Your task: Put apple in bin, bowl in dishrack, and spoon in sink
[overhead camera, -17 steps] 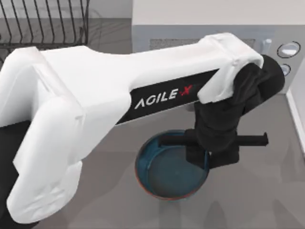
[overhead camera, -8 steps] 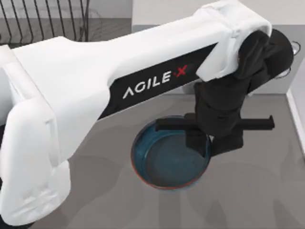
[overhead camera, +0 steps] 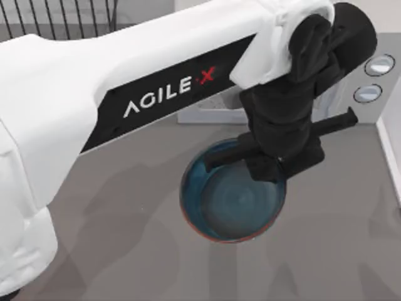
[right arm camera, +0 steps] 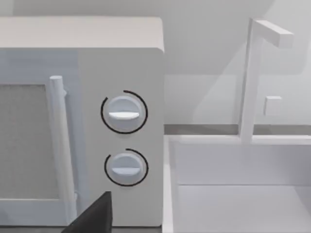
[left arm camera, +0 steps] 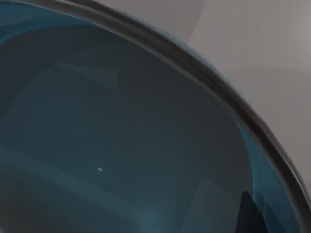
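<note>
Grey countertop backed by a white microwave with two dials, sink and faucet at the right, dishrack wires at the far left corner. Left gripper closed on the near-microwave rim of the bowl, apparently raised off the counter, presumably for carrying leftward to the rack; teal interior seen close in the left wrist view. Rim pinch likely chosen because the bowl is too wide to span. Right arm parked facing the microwave; finger state not discernible.
</note>
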{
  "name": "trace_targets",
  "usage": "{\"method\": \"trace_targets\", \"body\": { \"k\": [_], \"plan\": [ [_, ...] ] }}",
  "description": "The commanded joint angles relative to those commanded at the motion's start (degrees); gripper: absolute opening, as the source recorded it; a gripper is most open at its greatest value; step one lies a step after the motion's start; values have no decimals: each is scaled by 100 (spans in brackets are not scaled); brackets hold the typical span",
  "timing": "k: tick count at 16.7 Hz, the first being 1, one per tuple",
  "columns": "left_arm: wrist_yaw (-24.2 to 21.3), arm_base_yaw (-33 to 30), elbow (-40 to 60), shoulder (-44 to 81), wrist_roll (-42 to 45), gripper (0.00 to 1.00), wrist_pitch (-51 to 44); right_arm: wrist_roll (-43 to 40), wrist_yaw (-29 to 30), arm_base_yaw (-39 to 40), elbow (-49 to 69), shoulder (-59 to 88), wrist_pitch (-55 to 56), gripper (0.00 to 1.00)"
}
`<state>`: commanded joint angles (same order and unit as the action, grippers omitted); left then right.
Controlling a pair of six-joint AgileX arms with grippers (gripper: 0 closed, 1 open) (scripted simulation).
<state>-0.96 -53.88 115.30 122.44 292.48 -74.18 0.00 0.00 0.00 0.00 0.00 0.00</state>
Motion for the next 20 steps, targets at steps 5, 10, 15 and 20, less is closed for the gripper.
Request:
{"method": "trace_targets", "body": {
  "k": [5,10,15,20],
  "plan": [
    [-83,427,-490,-963,-2629,0,1054,0,0,0,0,0,0,100],
    [-163,1022,-1121,-2143,-6229,0,2322,0,0,0,0,0,0,100],
    [-268,1830,-1890,-3404,-10426,0,3583,0,0,0,0,0,0,100],
    [-436,2806,-2702,-4582,-14909,0,4647,0,0,0,0,0,0,100]
  ]
}}
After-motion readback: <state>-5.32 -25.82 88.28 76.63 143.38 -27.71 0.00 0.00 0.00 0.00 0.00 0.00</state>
